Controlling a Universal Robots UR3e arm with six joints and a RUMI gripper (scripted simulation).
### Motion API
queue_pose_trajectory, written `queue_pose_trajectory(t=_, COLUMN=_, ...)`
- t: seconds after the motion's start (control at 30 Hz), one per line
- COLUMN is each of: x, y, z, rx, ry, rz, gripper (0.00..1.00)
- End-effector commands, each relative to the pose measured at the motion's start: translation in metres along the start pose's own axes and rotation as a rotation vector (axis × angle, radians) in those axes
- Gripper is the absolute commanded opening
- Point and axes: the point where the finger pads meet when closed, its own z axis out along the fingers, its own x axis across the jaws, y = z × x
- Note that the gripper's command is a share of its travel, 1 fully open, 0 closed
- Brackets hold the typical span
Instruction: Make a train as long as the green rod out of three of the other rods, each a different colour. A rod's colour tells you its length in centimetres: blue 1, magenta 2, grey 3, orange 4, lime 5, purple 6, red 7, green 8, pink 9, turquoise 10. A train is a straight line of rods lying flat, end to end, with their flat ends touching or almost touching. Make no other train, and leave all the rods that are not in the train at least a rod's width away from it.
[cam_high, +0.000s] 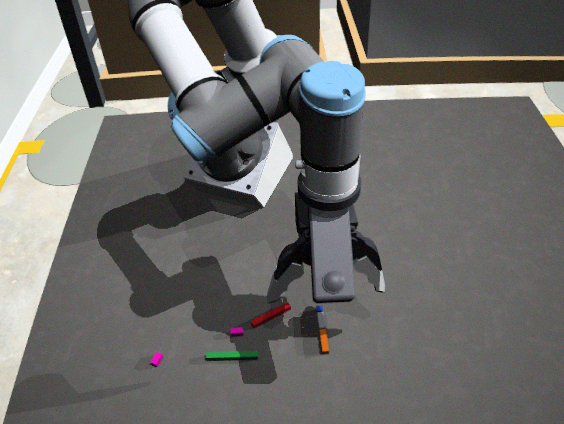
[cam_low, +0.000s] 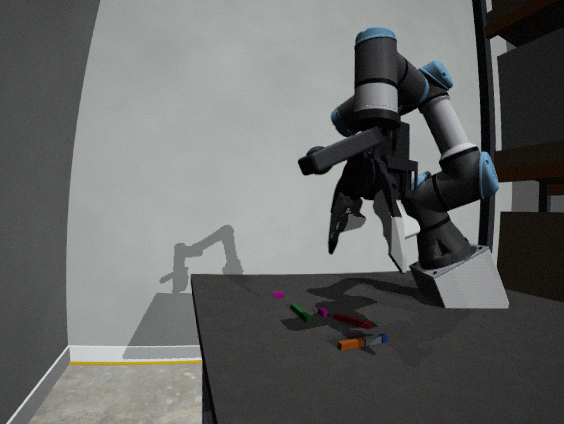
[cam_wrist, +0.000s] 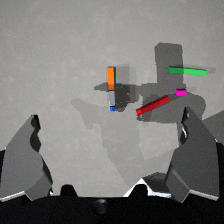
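Observation:
The green rod lies flat near the front of the dark mat. An orange rod, a grey rod and a small blue rod lie end to end in one straight line to its right. A red rod lies at a slant between them. One magenta rod sits by the red rod's lower end, another lies far left. My gripper hangs well above the mat, over the blue end of the line, open and empty. The wrist view shows the line, the red rod and the green rod.
The arm's white base block stands on the mat behind the rods. Wooden-edged platforms lie beyond the mat's far edge. In the exterior view the mat's left edge drops off to the floor.

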Motion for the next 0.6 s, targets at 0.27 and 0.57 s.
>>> queue_pose_trajectory(t=0.27, x=0.0, y=-0.001, z=-0.037, rx=0.001, ry=0.0, rz=0.001, gripper=1.0)
queue_pose_trajectory(t=0.57, x=0.0, y=-0.001, z=-0.06, rx=0.001, ry=0.0, rz=0.001, gripper=1.0)
